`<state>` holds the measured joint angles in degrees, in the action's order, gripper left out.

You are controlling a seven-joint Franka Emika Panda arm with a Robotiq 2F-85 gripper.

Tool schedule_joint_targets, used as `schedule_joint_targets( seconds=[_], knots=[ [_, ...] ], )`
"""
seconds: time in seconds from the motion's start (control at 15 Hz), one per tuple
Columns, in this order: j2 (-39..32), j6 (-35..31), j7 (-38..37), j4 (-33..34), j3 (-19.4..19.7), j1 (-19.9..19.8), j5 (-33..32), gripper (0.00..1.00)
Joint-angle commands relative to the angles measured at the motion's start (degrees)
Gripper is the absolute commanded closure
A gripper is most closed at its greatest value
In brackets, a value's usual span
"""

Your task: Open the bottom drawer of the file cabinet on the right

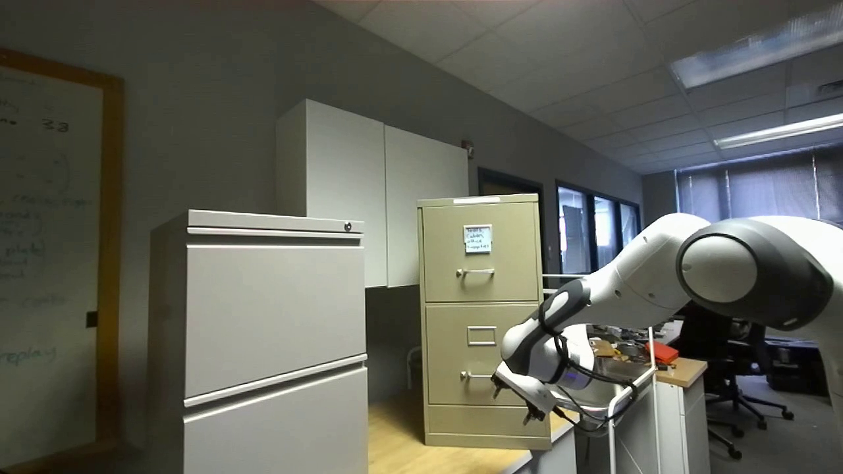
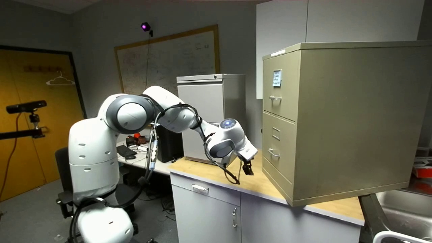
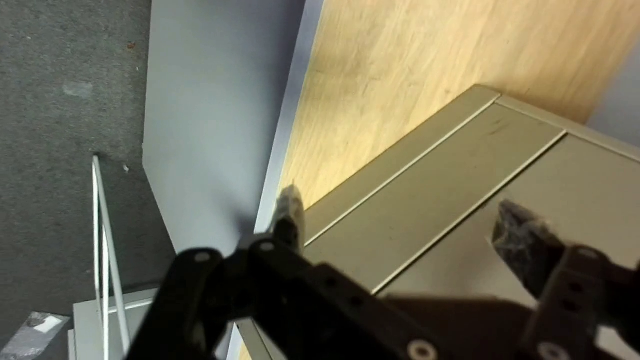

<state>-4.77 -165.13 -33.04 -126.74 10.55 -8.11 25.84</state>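
Jaws wide apart, holding nothing, near closed bottom drawer (image 1: 461, 357) of 2-drawer file cabinet (image 2: 354, 125).

The file cabinet (image 1: 484, 316) is tan, its bottom drawer (image 1: 477, 359) the same tan, with a silver pull (image 2: 274, 154). The label (image 1: 477, 238) on its top drawer (image 1: 448, 253) is white, patterned with dark handwriting (image 1: 474, 238). The wider cabinet (image 1: 276, 316) is pale grey; the wall cupboards (image 1: 349, 197) are white. The surface (image 3: 380, 85) shows honey-yellow wood grain. The robot arm (image 2: 131, 116) is white with dark grey bands, the gripper (image 3: 402, 215) black. In an exterior view the door (image 2: 54, 108) is ochre. In the wrist view the carpet (image 3: 65, 185) is speckled grey.
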Motion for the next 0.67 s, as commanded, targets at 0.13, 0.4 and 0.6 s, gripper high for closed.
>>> schedule_joint_targets(
  seconds=[0.13, 0.4, 0.6],
  knots=[
    [-3.6, 0.58, -5.33, 9.06, 1.69, -1.82, -0.06, 0.0],
    [-6.97, 1.03, -5.16, 15.51, 1.49, -3.39, 1.89, 0.0],
    [-10.24, 1.33, -4.62, 20.44, 0.78, -4.06, 3.69, 0.0]
  ],
)
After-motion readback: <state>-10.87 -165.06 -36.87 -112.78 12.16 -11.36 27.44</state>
